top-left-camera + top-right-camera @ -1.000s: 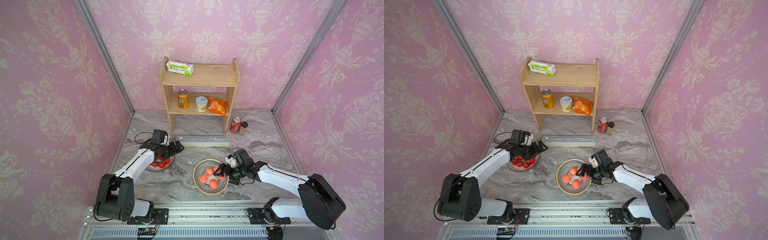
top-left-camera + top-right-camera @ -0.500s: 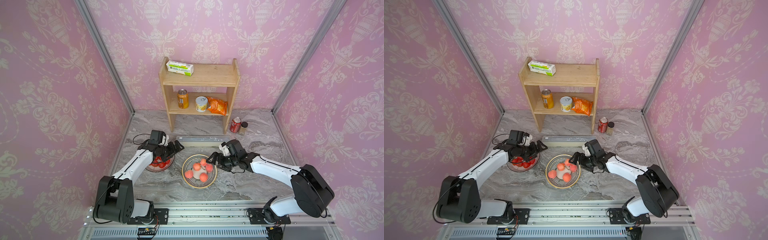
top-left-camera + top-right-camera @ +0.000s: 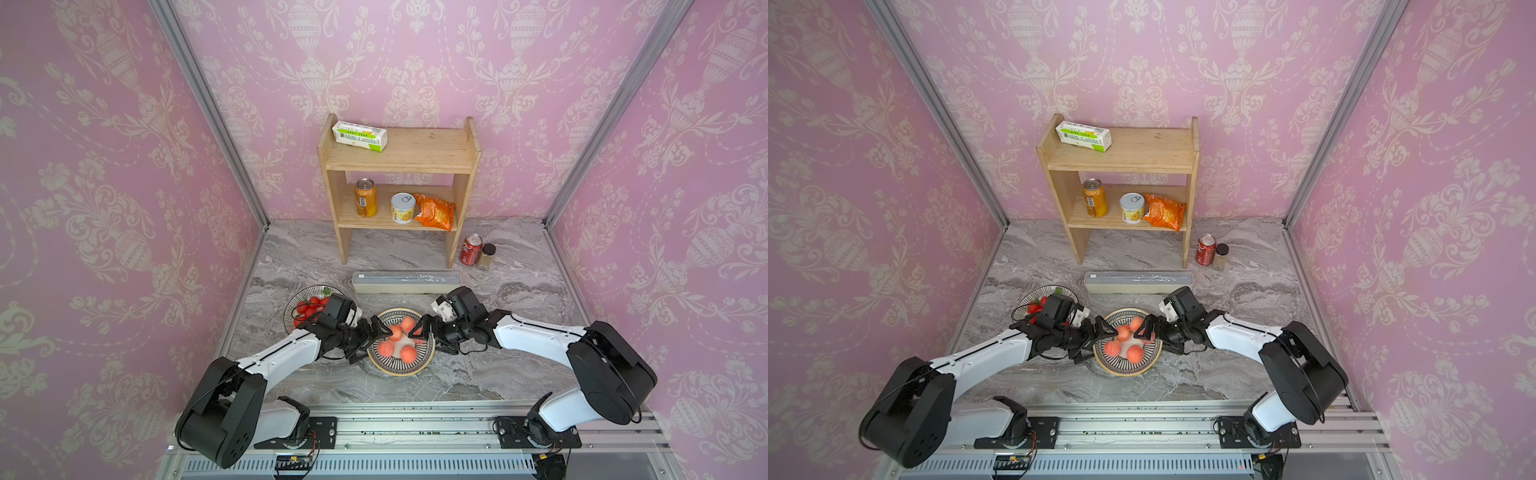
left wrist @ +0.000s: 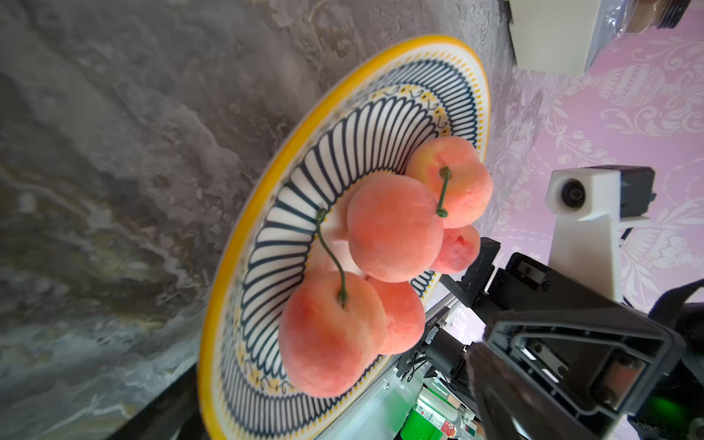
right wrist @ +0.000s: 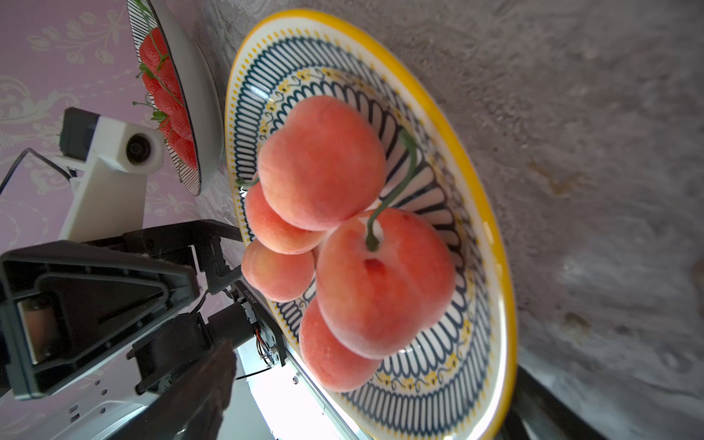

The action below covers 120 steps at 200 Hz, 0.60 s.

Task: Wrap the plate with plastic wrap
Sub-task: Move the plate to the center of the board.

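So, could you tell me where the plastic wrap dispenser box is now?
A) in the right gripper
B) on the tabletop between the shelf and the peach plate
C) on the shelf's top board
B: the dispenser box lies on the tabletop between the wooden shelf and the peach plate.

The setting is a robot test cell dressed as a home kitchen. Pink damask wallpaper panels (image 3: 104, 166) are held in bare aluminium frame posts (image 3: 216, 116). The work surface is a grey marble-pattern tabletop (image 3: 519, 374). The left arm (image 3: 286, 353) and the right arm (image 3: 540, 336) are mounted on an aluminium base rail (image 3: 415, 424) along the front edge. Domestic props supply the kitchen look: a wooden shelf (image 3: 415, 153) carrying a white-and-green carton (image 3: 359, 136), an orange drink can (image 3: 366, 198), a tin (image 3: 403, 208) and an orange snack bag (image 3: 434, 212), plus a patterned plate (image 3: 399, 371) of peaches.
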Each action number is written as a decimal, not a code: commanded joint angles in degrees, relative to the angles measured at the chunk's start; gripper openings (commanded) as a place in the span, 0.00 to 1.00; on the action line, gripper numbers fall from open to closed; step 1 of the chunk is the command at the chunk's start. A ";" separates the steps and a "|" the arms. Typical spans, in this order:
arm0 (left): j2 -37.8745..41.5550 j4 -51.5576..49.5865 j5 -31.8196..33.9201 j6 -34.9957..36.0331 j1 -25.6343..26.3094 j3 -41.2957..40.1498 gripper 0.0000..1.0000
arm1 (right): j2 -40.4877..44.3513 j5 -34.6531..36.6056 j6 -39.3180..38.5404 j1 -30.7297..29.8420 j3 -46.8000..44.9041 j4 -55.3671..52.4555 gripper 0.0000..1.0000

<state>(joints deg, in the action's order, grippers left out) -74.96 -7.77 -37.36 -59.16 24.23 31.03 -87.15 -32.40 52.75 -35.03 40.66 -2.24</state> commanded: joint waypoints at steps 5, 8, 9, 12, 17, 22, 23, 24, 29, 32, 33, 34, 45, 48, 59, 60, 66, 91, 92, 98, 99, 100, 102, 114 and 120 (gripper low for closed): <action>-3.28 5.74 -1.65 -2.01 0.91 4.37 0.99 | -0.41 -0.44 0.27 0.09 2.33 0.98 1.00; -3.71 5.81 -1.78 -1.88 0.91 4.87 0.99 | -0.44 -0.35 0.13 0.17 2.59 0.85 1.00; -3.92 5.87 -1.85 -1.82 0.91 5.03 0.99 | -0.46 -0.32 0.06 0.20 2.67 0.76 1.00; -4.54 5.92 -1.91 -1.69 0.92 5.62 0.99 | -0.62 -0.30 -0.05 0.36 2.92 0.63 1.00; -5.45 6.01 -2.07 -1.43 0.91 6.55 0.99 | -0.83 -0.29 -0.17 0.53 3.37 0.53 1.00; -6.28 5.81 -2.08 -0.96 0.91 7.38 0.99 | -1.05 -0.24 -0.34 0.76 3.70 0.43 1.00; -6.44 5.78 -2.04 -0.92 0.91 7.56 0.99 | -1.07 -0.18 -0.40 0.80 3.75 0.41 1.00; -6.61 5.76 -2.03 -0.85 0.91 7.69 0.99 | -1.17 -0.15 -0.47 0.82 3.78 0.45 1.00; -7.36 5.52 -1.72 -0.42 0.91 8.45 0.99 | -1.39 0.22 -0.55 1.03 4.10 0.29 1.00; -7.78 5.38 -1.56 -0.15 0.91 8.94 0.99 | -1.58 0.42 -0.62 1.06 4.22 0.28 1.00; -7.89 5.30 -1.43 -0.07 0.91 9.04 0.99 | -1.60 0.50 -0.63 1.08 4.28 0.25 1.00; -8.04 5.22 -1.33 0.01 0.91 9.18 0.99 | -1.61 0.59 -0.63 1.13 4.31 0.28 1.00; -9.43 4.83 -0.34 1.20 0.91 10.50 0.99 | -2.25 1.29 -0.87 1.34 4.72 0.66 1.00; -9.88 4.74 0.00 1.56 0.91 10.54 0.99 | -2.50 1.49 -0.94 1.53 4.89 0.71 1.00; -11.45 3.99 1.22 2.99 0.82 13.02 0.99 | -2.96 2.44 -1.00 1.95 5.28 1.16 1.00; -11.58 3.90 1.36 3.08 0.78 13.14 0.99 | -2.99 2.52 -0.95 2.01 5.29 1.22 1.00; -12.42 3.57 1.98 3.74 0.69 13.73 0.99 | -3.25 2.92 -0.81 2.23 5.45 1.77 1.00; -14.82 3.33 3.87 5.35 -0.67 15.28 0.99 | -3.11 5.98 -1.41 3.40 5.75 1.56 1.00; -14.89 3.35 4.01 5.45 -0.76 15.29 0.99 | -3.11 6.10 -1.46 3.44 5.75 1.55 1.00; -14.94 3.48 4.70 5.69 -1.34 15.38 0.99 | -2.83 6.75 -1.78 3.79 5.51 1.41 1.00; -14.95 3.47 4.86 5.79 -1.45 15.42 0.99 | -2.75 6.83 -1.82 3.85 5.45 1.38 1.00; -14.95 3.42 5.03 5.84 -1.59 15.45 0.99 | -2.71 6.96 -1.84 3.93 5.42 1.28 1.00; -14.95 3.34 5.31 5.99 -1.76 15.46 0.99 | -2.57 7.17 -1.99 3.98 5.33 1.19 1.00; -14.35 1.97 7.38 7.38 -3.42 15.76 0.99 | -1.70 8.67 -2.83 4.88 4.51 0.00 1.00; -13.68 0.13 8.47 8.58 -4.16 16.16 0.99 | -0.96 9.24 -3.16 5.32 3.92 -0.65 1.00</action>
<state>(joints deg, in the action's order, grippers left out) -89.78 -5.82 -33.39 -55.31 22.74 44.99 -90.02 -26.30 52.07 -31.07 44.31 -3.01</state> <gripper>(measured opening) 0.991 0.997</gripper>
